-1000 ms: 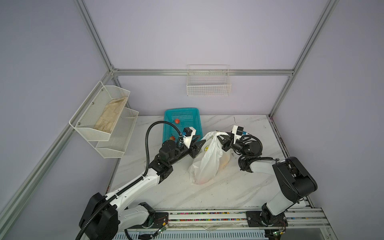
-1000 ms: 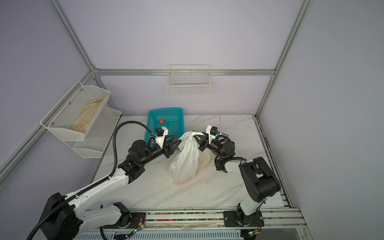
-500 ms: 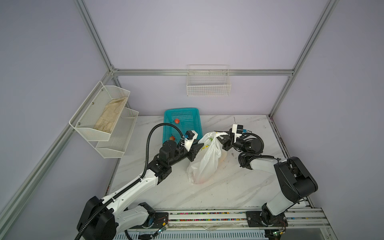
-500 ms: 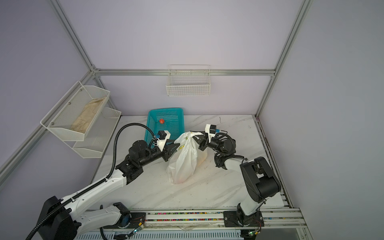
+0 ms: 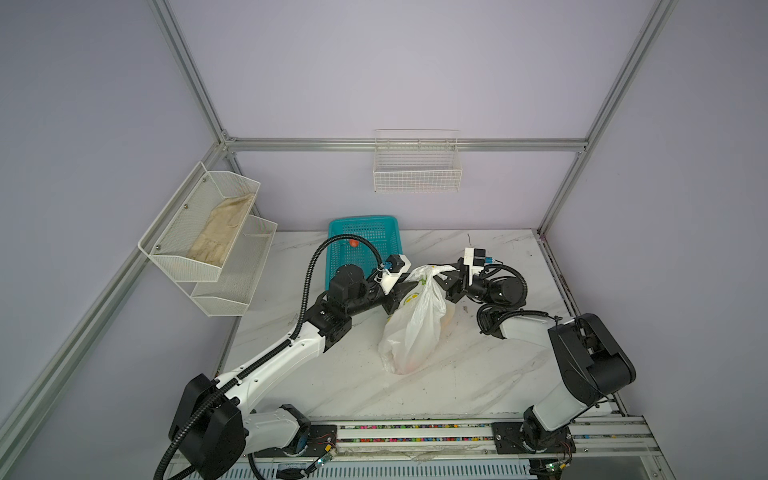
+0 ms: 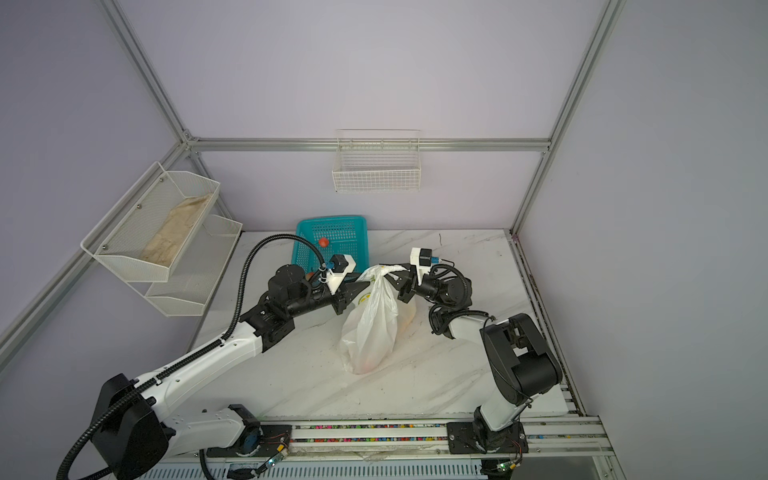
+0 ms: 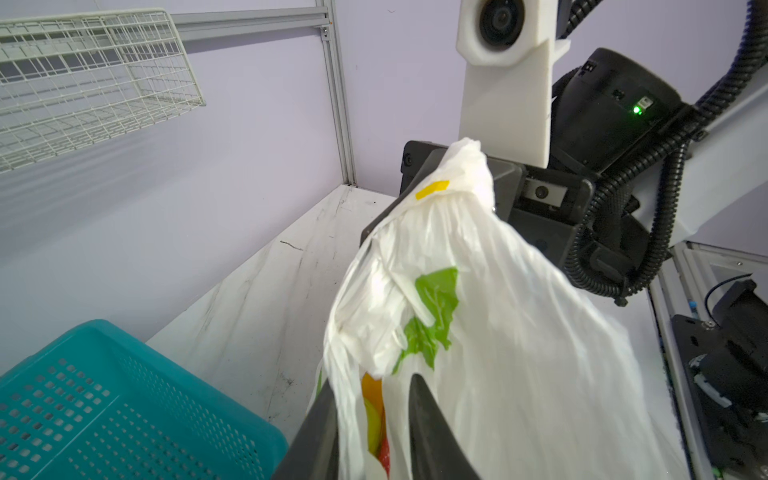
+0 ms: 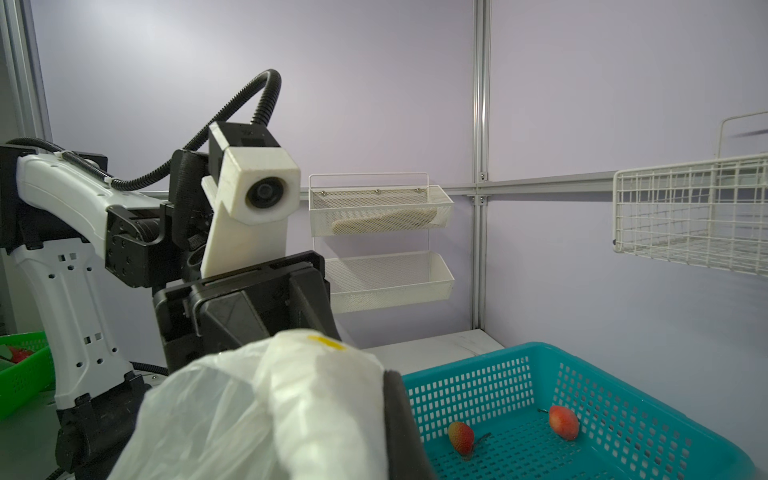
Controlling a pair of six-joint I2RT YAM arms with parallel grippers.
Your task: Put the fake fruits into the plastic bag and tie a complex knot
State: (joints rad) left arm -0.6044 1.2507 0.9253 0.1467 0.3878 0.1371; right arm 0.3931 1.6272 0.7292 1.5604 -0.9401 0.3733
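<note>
The plastic bag, white with green and yellow print, stands mid-table with its neck stretched between both arms. My left gripper is part open around a fold of the bag just below the neck. Yellow and red fake fruits show through the plastic between its fingers. My right gripper is shut on the bag's bunched top. In the right wrist view the bag drapes over one dark finger. Two strawberries lie in the teal basket. No knot is in view.
The teal mesh basket sits behind the left gripper by the back wall. A white wire basket hangs on that wall. A two-tier mesh shelf holds a beige cloth at the left. A green basket is off-table.
My left gripper's jaws have narrowed onto the bag's upper side. The right gripper has drawn the bag's top a little back and up, so the neck is tauter.
</note>
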